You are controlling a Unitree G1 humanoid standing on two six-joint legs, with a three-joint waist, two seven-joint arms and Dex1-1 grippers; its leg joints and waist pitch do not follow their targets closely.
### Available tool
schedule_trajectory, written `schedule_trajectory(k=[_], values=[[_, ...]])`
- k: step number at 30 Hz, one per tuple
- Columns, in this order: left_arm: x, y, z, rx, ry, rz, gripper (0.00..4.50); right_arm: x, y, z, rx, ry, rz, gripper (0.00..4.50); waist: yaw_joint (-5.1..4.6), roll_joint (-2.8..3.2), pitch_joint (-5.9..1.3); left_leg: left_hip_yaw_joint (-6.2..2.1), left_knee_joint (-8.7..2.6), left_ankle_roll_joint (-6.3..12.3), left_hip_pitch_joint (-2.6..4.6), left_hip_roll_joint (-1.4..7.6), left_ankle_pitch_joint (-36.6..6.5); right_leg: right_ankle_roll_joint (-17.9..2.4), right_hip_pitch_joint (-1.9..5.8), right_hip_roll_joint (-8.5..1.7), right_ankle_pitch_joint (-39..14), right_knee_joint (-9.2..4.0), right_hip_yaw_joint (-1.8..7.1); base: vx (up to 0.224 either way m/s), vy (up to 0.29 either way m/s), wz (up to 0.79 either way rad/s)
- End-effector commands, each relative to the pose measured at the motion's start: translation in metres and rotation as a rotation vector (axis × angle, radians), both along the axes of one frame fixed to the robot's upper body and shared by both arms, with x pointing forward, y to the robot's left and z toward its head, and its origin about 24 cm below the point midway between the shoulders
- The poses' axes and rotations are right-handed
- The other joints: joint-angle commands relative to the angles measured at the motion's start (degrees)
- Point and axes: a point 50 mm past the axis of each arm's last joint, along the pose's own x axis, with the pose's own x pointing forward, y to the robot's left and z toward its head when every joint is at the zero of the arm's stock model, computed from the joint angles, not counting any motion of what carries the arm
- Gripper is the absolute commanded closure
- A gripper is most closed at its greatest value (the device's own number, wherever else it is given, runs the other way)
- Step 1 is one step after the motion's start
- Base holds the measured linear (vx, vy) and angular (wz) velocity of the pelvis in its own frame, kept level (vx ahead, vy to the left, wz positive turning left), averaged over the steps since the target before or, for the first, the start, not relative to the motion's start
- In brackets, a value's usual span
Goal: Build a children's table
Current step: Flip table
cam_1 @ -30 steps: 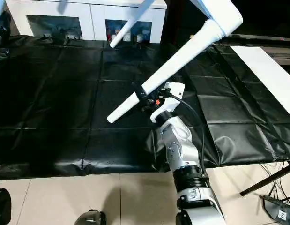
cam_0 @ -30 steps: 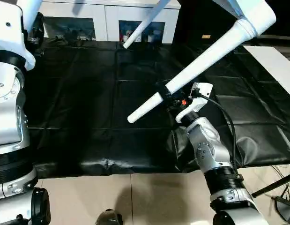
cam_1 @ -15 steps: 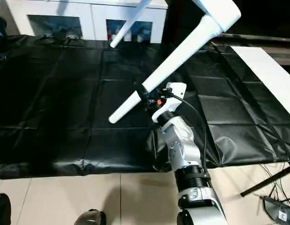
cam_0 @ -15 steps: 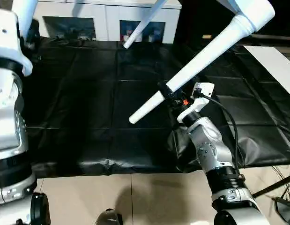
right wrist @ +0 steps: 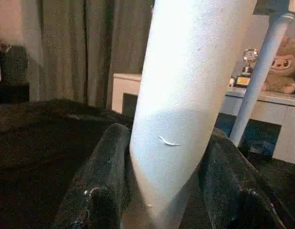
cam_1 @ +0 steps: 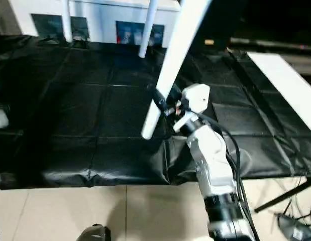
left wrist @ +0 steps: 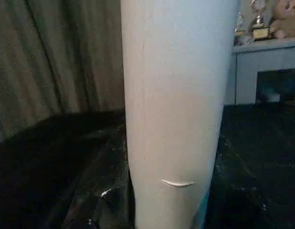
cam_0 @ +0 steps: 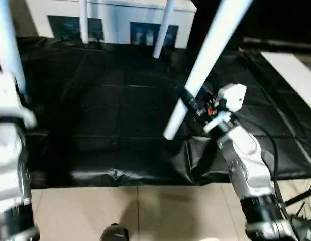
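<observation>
White table leg (cam_0: pixel 205 60) between right gripper (right wrist: pixel 164 191) jaws.

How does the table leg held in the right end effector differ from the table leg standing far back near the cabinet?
The held leg leans across the picture, while the far leg hangs nearly straight. The held leg looks much thicker, being nearer the camera; the far one looks thin. The right end effector clamps the held leg between its fingers; nothing grips the far leg. Both are white, round and tapering.
</observation>
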Motion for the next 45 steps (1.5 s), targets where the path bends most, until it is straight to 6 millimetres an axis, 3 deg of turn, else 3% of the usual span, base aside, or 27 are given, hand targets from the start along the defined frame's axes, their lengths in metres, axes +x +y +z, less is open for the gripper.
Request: schedule_trajectory(k=[1,6,11,12,14,17,18,20,21,23,29,30,31,32,33,34,35,36,37,38,39,40,41,42,43,44,45], values=[[-0.006,0.002,0.008,0.067,-0.070,0.033,2.93,-0.007,-0.018,0.007,-0.064,-0.075,-0.097,2.78,-0.57,2.26,-4.62,-1.14,-4.86,-4.37,3.82,2.30,-18.7,-8.4,0.84,-1.83,0.7,-3.91,1.50,0.000,0.000,0.00],[-0.008,-0.004,-0.020,0.063,0.010,-0.007,2.95,-0.017,-0.014,-0.015,-0.224,-0.060,-0.083,2.79,-0.73,1.91,-4.41,-1.41,-5.41,-5.78,3.55,2.25,-23.6,-7.0,1.10,-2.27,-4.4,-4.55,1.59,0.000,0.000,0.00],[-0.009,-0.011,-0.035,0.063,0.056,-0.042,2.95,-0.012,-0.022,-0.040,-0.279,-0.004,-0.166,2.79,-1.44,1.96,-3.48,-1.75,-5.76,-7.49,4.50,2.21,-35.5,-6.1,-0.19,-2.59,-19.0,-6.26,1.74,-0.011,0.001,0.00],[-0.009,-0.012,-0.036,0.065,0.057,-0.043,2.95,-0.010,-0.023,-0.043,-0.280,0.008,-0.173,2.79,-1.71,2.10,-3.27,-2.10,-5.97,-8.03,5.16,2.28,-39.5,-5.9,-0.31,-2.57,-22.7,-6.84,1.57,0.000,0.000,0.00],[-0.012,-0.011,-0.037,0.083,0.059,-0.028,2.95,-0.007,-0.023,-0.054,-0.261,0.053,-0.181,2.79,-2.08,2.05,-3.15,-2.48,-6.26,-8.25,4.82,2.23,-40.5,-5.9,0.13,-2.68,-23.7,-6.97,1.40,0.000,0.000,0.00],[-0.014,-0.010,-0.038,0.085,0.052,-0.007,2.39,-0.005,-0.022,-0.059,-0.230,0.080,-0.173,2.79,-2.32,2.36,-3.23,-2.75,-6.54,-8.78,5.02,2.26,-42.6,-5.8,0.10,-2.43,-23.7,-6.98,1.15,0.000,0.000,0.00],[-0.015,-0.009,-0.038,0.081,0.046,0.000,2.25,-0.005,-0.022,-0.061,-0.221,0.087,-0.170,2.44,-2.64,2.28,-3.19,-2.79,-6.72,-8.96,5.39,2.29,-44.3,-5.9,0.02,-2.20,-23.3,-7.20,0.92,0.000,0.000,0.00],[-0.018,-0.008,-0.039,0.048,0.049,0.003,2.25,-0.004,-0.021,-0.063,-0.197,0.090,-0.151,2.44,-2.98,2.04,-3.19,-2.88,-6.86,-8.84,5.36,2.32,-45.3,-6.1,0.17,-2.20,-23.0,-7.16,0.72,0.000,0.000,0.00],[-0.020,-0.007,-0.038,0.028,0.035,0.009,2.10,-0.003,-0.021,-0.062,-0.178,0.081,-0.146,2.05,-3.08,2.01,-3.09,-2.80,-6.91,-8.74,5.43,2.28,-46.0,-6.1,0.03,-2.19,-23.6,-7.30,0.69,0.000,0.000,0.00],[-0.023,-0.007,-0.038,0.013,0.022,0.009,1.99,-0.001,-0.022,-0.060,-0.155,0.069,-0.147,2.00,-3.30,2.12,-2.98,-2.77,-6.72,-8.58,5.80,2.18,-47.5,-6.1,-0.30,-2.33,-25.8,-7.68,0.66,0.000,0.000,0.00],[-0.035,-0.004,-0.037,-0.010,-0.029,0.025,1.45,-0.004,-0.024,-0.052,-0.087,0.030,-0.138,1.48,-4.24,2.67,-2.68,-2.85,-8.09,-8.82,5.26,2.31,-52.3,-5.8,0.67,-1.38,-26.3,-7.55,-0.88,0.000,0.000,0.00],[-0.039,-0.004,-0.036,-0.018,-0.046,0.031,1.34,-0.008,-0.025,-0.051,-0.064,0.020,-0.139,1.29,-4.18,2.95,-2.49,-1.79,-9.91,-8.94,4.20,2.69,-55.1,-6.3,1.55,-0.17,-24.9,-5.97,-2.15,0.000,0.000,0.00],[-0.042,-0.005,-0.035,-0.022,-0.062,0.035,1.25,-0.011,-0.025,-0.050,-0.056,0.014,-0.139,1.17,-3.75,3.09,-2.46,-1.12,-11.11,-8.99,3.17,2.94,-55.9,-6.6,2.58,0.26,-23.0,-3.84,-2.45,-0.063,-0.004,-0.08],[-0.046,-0.005,-0.034,-0.036,-0.084,0.046,1.25,-0.014,-0.025,-0.050,-0.052,0.005,-0.149,1.17,-1.69,3.62,-2.56,1.23,-13.88,-9.44,0.50,3.05,-56.8,-7.2,4.76,1.16,-18.7,2.37,-2.80,-0.103,-0.023,0.00],[-0.046,-0.005,-0.034,-0.037,-0.086,0.047,1.07,-0.014,-0.025,-0.050,-0.051,0.003,-0.150,1.04,-1.03,2.24,-2.64,2.30,-14.20,-8.53,-0.17,2.90,-54.6,-6.0,5.24,1.36,-18.4,3.83,-1.94,-0.103,-0.023,0.00],[-0.050,-0.004,-0.034,-0.067,-0.106,0.062,1.03,-0.017,-0.026,-0.048,-0.041,-0.004,-0.160,0.96,-0.56,-0.18,-2.57,3.62,-9.27,-8.56,4.19,1.79,-44.5,-3.9,-0.56,-1.37,-36.2,-2.64,1.41,-0.024,-0.085,0.12],[-0.051,-0.004,-0.034,-0.080,-0.116,0.069,1.03,-0.019,-0.026,-0.048,-0.038,-0.011,-0.164,0.96,-1.94,-2.62,-2.60,1.45,2.72,-5.77,9.99,0.45,-35.7,-1.7,-6.70,-6.04,-51.3,-11.40,2.70,0.028,-0.055,-0.11],[-0.061,-0.002,-0.033,-0.130,-0.163,0.087,0.94,-0.027,-0.028,-0.043,-0.019,-0.042,-0.176,0.92,-2.21,-0.45,-1.48,-5.55,5.21,-1.28,3.88,-1.74,-9.7,-5.1,0.83,-9.89,-53.1,-11.05,5.59,0.028,-0.055,-0.11],[-0.066,0.000,-0.033,-0.150,-0.190,0.092,0.87,-0.033,-0.030,-0.041,-0.007,-0.062,-0.184,0.90,-1.96,-0.11,-1.35,-5.11,2.32,-2.77,4.11,-0.37,-12.8,-4.9,1.44,-8.82,-49.6,-10.19,3.20,0.016,0.049,-0.29],[-0.066,0.000,-0.033,-0.150,-0.190,0.092,0.87,-0.033,-0.030,-0.041,-0.007,-0.062,-0.184,0.90,-2.36,1.13,-1.53,-4.76,-2.66,-5.76,5.70,0.94,-29.6,-5.4,-0.14,-2.56,-36.0,-6.87,0.10,0.000,0.000,0.00],[-0.070,0.000,-0.033,-0.156,-0.203,0.090,0.87,-0.036,-0.031,-0.039,0.000,-0.074,-0.187,0.90,-3.08,1.93,-2.15,-5.27,-4.00,-6.38,6.69,1.67,-38.5,-5.7,0.04,-0.93,-28.2,-5.91,-0.50,0.000,0.000,0.00],[-0.071,0.000,-0.033,-0.158,-0.208,0.090,0.87,-0.037,-0.031,-0.038,0.002,-0.078,-0.188,0.90,-3.85,3.39,-1.92,-6.02,-6.90,-5.94,6.38,2.81,-49.3,-6.9,1.59,0.08,-15.8,-5.08,-1.55,-0.112,-0.004,0.06],[-0.078,-0.004,-0.031,-0.158,-0.228,0.059,0.87,-0.045,-0.029,-0.035,0.009,-0.095,-0.171,0.90,-3.81,3.21,-1.98,-6.06,-7.73,-4.63,5.63,3.27,-50.5,-7.1,2.86,-0.07,-11.8,-4.14,-1.63,-0.108,0.029,-0.06],[-0.078,-0.009,-0.031,-0.164,-0.219,0.023,0.87,-0.047,-0.028,-0.034,0.014,-0.087,-0.161,0.90,-3.56,3.60,-1.03,-5.23,-9.87,-3.92,4.81,3.69,-55.0,-7.0,3.72,0.24,-10.8,-3.37,-2.56,-0.108,0.029,-0.06],[-0.079,-0.021,-0.030,-0.181,-0.198,-0.066,0.87,-0.052,-0.026,-0.034,0.025,-0.068,-0.134,0.90,-1.21,4.22,-0.94,-3.26,-13.38,-4.12,0.65,4.43,-62.1,-6.2,7.55,0.78,-9.5,3.72,-3.48,-0.126,-0.006,0.06],[-0.078,-0.039,-0.030,-0.184,-0.161,-0.183,0.87,-0.056,-0.024,-0.037,0.034,-0.020,-0.107,0.90,3.62,3.64,-0.31,1.69,-14.49,-3.33,-2.66,3.70,-61.7,-4.6,7.97,2.10,-13.3,8.91,-2.77,-0.081,-0.065,0.16],[-0.077,-0.062,-0.032,-0.196,-0.100,-0.326,0.87,-0.061,-0.023,-0.044,0.043,0.054,-0.083,0.90,3.42,2.06,-0.56,2.96,-12.66,-3.17,-0.77,3.17,-54.0,-3.2,7.15,1.76,-24.2,8.69,0.54,-0.081,-0.065,0.16]])
